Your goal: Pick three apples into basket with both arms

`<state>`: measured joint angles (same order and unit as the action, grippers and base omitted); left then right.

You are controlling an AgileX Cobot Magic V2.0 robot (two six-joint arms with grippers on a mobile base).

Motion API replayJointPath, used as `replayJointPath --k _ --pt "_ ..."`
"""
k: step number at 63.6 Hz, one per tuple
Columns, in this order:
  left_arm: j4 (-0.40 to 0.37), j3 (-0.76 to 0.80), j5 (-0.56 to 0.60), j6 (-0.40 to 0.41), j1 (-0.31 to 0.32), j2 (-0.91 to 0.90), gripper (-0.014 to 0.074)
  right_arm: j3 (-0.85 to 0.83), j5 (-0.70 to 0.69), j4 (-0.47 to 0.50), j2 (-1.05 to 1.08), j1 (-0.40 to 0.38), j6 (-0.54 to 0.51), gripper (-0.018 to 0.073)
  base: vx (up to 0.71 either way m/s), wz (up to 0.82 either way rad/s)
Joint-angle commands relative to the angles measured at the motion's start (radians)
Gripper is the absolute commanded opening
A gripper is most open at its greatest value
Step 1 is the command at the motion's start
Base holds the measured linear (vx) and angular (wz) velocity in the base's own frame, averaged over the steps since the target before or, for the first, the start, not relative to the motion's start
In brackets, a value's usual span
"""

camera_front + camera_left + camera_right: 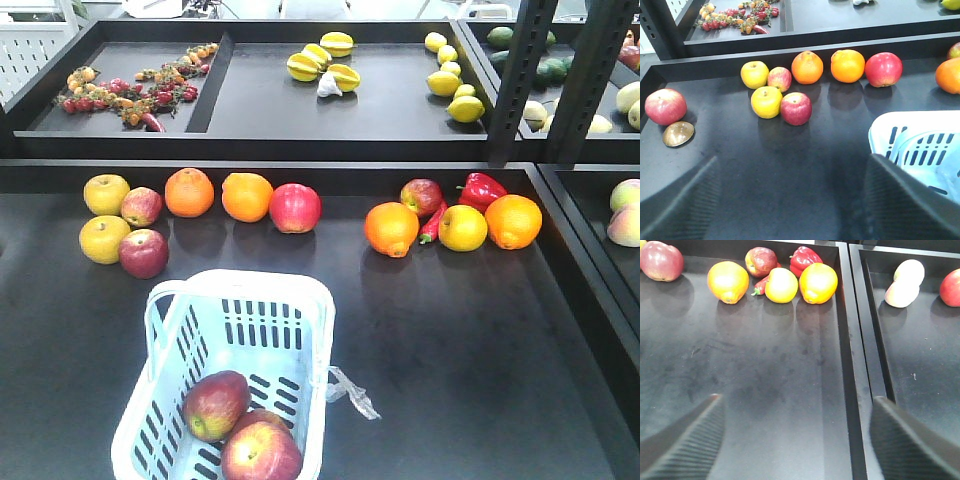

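Currently: left gripper (790, 200) and right gripper (795, 440), both spread wide, empty. Pale blue-white slotted plastic basket (920, 135) beside left gripper's right finger, holding three dark red apples (215, 405). Red-yellow apple (796, 108) ahead of left gripper.

In the front view the basket (228, 372) runs off the bottom edge, and the lowest of the 3 apples (262, 452) inside it is clipped there too. The left wrist view catches only a corner of the basket (920, 150) at the right edge, where an orange (949, 75) is also cut. Both claws show only blurred dark finger (680, 205) shapes at the bottom corners, as in the right wrist view (682, 440). The small fruits (130, 90) on the back shelf are too tiny to name.
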<state>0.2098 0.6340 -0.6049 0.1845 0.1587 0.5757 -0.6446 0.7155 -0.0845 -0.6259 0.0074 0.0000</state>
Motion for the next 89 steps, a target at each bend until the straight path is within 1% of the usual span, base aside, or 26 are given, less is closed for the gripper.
replayJointPath --k 1,8,10,12,18,21,23,89 --pt "0.009 0.025 0.062 0.009 0.001 0.003 0.0471 -0.023 -0.071 -0.021 0.001 -0.007 -0.006 0.0410 0.00 0.00" --pt "0.009 0.025 0.062 0.009 0.001 0.003 0.0349 -0.023 -0.071 -0.021 0.001 -0.007 -0.006 0.0265 0.00 0.00" --pt "0.009 0.025 0.062 0.009 0.001 0.003 0.0290 -0.023 -0.071 -0.021 0.001 -0.007 -0.006 0.0225 0.00 0.00" --pt "0.009 0.025 0.062 0.009 0.001 0.003 0.0238 -0.023 -0.071 -0.021 0.001 -0.007 -0.006 0.0167 0.00 0.00" --pt "0.009 0.025 0.062 0.009 0.001 0.003 0.0099 -0.023 -0.071 -0.022 0.001 -0.007 -0.006 0.0038 0.00 0.00" --pt "0.009 0.025 0.062 0.009 0.001 0.003 0.0027 -0.023 -0.071 -0.025 0.001 -0.007 -0.006 -0.0010 0.00 0.00" --pt "0.009 0.025 0.062 0.008 0.001 0.003 -0.0010 -0.023 -0.071 -0.030 0.001 -0.007 -0.006 -0.0015 0.00 0.00" --pt "0.009 0.023 0.061 0.008 0.001 0.003 -0.0007 -0.023 -0.063 -0.032 0.001 -0.007 -0.006 -0.0009 0.00 0.00"
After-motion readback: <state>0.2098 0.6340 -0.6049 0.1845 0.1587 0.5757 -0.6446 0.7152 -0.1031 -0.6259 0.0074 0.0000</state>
